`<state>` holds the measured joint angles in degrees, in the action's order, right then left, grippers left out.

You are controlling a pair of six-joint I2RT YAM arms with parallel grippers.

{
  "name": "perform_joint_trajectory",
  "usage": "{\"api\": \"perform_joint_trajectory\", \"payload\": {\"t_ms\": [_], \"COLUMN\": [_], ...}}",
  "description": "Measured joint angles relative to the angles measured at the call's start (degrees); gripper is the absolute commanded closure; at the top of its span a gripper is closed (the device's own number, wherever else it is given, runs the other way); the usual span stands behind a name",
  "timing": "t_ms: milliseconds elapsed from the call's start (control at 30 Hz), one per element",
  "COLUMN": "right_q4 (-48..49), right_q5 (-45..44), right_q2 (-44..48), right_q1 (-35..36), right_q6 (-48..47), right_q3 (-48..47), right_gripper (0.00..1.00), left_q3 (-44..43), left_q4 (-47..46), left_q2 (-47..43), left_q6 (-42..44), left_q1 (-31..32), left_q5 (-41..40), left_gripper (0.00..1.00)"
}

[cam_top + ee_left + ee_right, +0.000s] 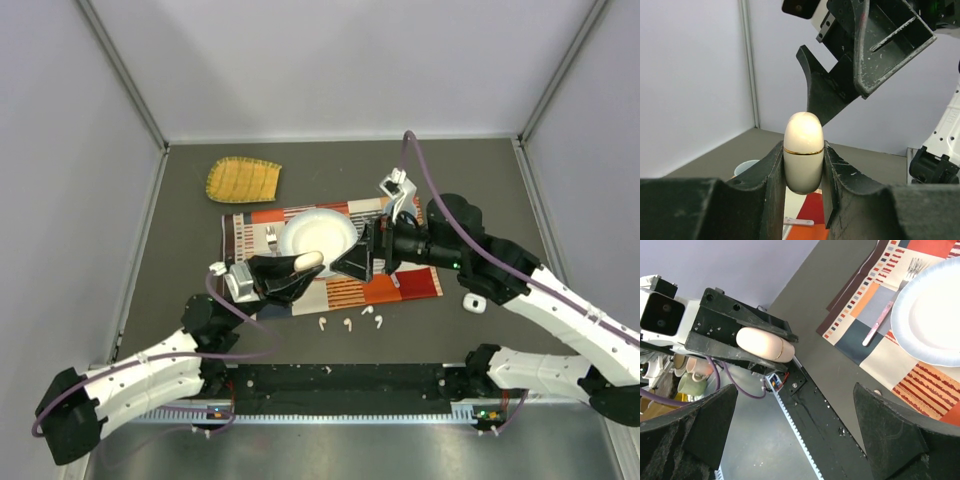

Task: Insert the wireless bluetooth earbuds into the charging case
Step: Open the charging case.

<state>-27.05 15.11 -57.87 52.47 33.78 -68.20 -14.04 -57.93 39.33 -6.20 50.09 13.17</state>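
My left gripper (pixel 304 268) is shut on the charging case (pixel 308 260), a cream oval shell with a thin gold seam, closed and held above the placemat. In the left wrist view (pixel 803 167) the case (pixel 803 147) stands upright between the fingers. My right gripper (pixel 352 262) is open and empty, its jaws facing the case from the right at close range; it also shows in the left wrist view (pixel 840 75). The right wrist view (pixel 795 390) shows the case (pixel 765 344) ahead. Several tiny white earbuds (pixel 347 323) lie on the table in front of the placemat.
A striped placemat (pixel 400 285) holds a white plate (pixel 345 222) and a fork (pixel 271 240). A yellow woven mat (pixel 243 180) lies at the back left. A small white object (pixel 473 302) sits under the right arm. Grey walls enclose the table.
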Motion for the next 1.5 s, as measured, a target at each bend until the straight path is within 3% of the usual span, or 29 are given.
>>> {"api": "perform_joint_trajectory", "payload": {"t_ms": [1500], "right_q4": [-0.5], "right_q5": [-3.8], "right_q2": [-3.4], "right_q1": [3.0], "right_q6": [-1.2], "right_q3": [-0.8], "right_gripper": [0.01], "left_q3": [-2.9], "left_q4": [-1.1], "left_q2": [4.5], "left_q6": [-8.9], "left_q1": [-0.6], "left_q5": [9.8], "left_gripper": [1.0]}}
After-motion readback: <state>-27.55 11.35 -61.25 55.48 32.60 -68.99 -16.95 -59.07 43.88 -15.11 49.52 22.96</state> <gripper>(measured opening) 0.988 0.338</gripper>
